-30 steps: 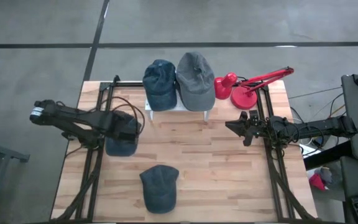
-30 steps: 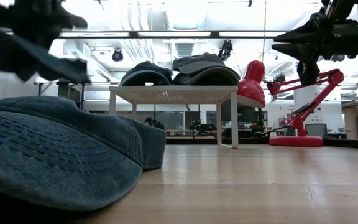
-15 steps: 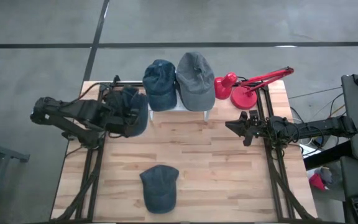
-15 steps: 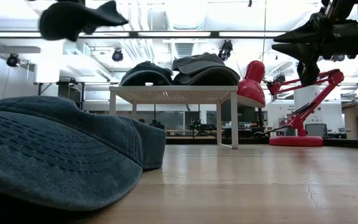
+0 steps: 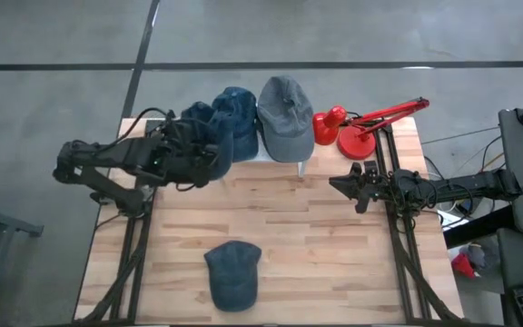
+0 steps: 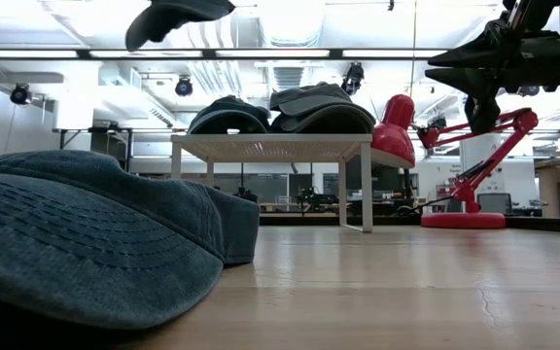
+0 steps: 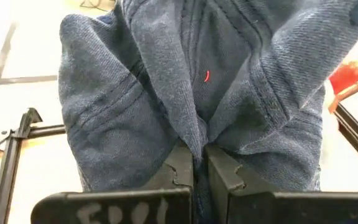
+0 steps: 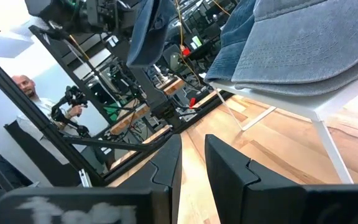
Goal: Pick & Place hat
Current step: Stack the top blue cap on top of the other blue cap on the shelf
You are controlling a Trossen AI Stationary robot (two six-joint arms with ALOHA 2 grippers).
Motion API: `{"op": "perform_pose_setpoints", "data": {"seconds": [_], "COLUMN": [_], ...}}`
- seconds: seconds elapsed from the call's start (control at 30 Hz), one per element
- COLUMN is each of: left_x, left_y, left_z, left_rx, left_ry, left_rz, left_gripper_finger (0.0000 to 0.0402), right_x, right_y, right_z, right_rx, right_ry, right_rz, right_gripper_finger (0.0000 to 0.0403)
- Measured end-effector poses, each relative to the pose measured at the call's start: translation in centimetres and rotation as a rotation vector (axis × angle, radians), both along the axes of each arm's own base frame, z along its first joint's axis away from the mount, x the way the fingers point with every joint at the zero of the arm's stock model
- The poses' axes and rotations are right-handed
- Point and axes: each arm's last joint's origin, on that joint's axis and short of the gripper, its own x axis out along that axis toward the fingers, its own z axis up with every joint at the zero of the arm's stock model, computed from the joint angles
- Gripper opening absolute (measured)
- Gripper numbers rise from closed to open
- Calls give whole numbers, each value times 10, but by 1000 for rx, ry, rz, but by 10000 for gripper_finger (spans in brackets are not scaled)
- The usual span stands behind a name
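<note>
My left gripper (image 5: 193,154) is shut on a blue denim hat (image 5: 200,127) and carries it in the air by the left end of the white rack (image 5: 261,156). The low view shows this hat (image 6: 178,17) high above the table, and it fills the left wrist view (image 7: 191,81). On the rack rest a dark blue hat (image 5: 234,113) and a grey hat (image 5: 285,116). Another blue hat (image 5: 232,274) lies crown up near the table's near edge and looms large in the low view (image 6: 86,243). My right gripper (image 5: 343,186) waits open by a narrow gap above the table's right side. My left gripper pinches a bunched fold of the hat's denim crown (image 7: 199,138) between its two fingers (image 7: 179,171). It comes at the hat from the table's left, about level. The hat is lifted clear of the table, and its cloth spreads out beyond the fingers.
A red desk lamp (image 5: 357,127) stands at the far right corner beside the rack. Black arm frames (image 5: 139,236) run along both sides of the table. Bare wood (image 5: 280,218) lies between the rack and the near hat. A person (image 8: 27,87) stands beyond the table.
My left gripper has carried the hat from above the table's left side up and toward the far edge and the right, up to the rack's left end. The hat has risen well above rack height. The right arm has kept still.
</note>
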Motion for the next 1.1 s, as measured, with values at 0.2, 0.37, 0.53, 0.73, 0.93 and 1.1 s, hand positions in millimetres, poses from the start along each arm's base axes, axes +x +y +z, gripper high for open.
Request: {"op": "perform_pose_setpoints", "data": {"seconds": [0.2,0.37,0.53,0.73,0.93,1.1], "left_x": [15,20,22,39,56,61], "left_y": [14,30,45,62,94,122], "left_z": [1,3,1,1,-5,-16], "left_rx": [23,40,35,60,71,5], "left_ry": [6,20,34,15,25,27], "left_rz": [33,74,119,105,137,166], "left_gripper_finger": [10,10,10,10,10,10], "right_x": [0,0,0,0,0,0], "right_y": [0,0,0,0,0,0], "right_z": [0,0,0,0,0,0], "right_rx": [0,0,0,-3,-3,-2], "right_ry": [0,0,0,1,1,1], "right_rz": [1,0,0,0,0,0], "right_gripper_finger": [68,68,68,68,68,68]}}
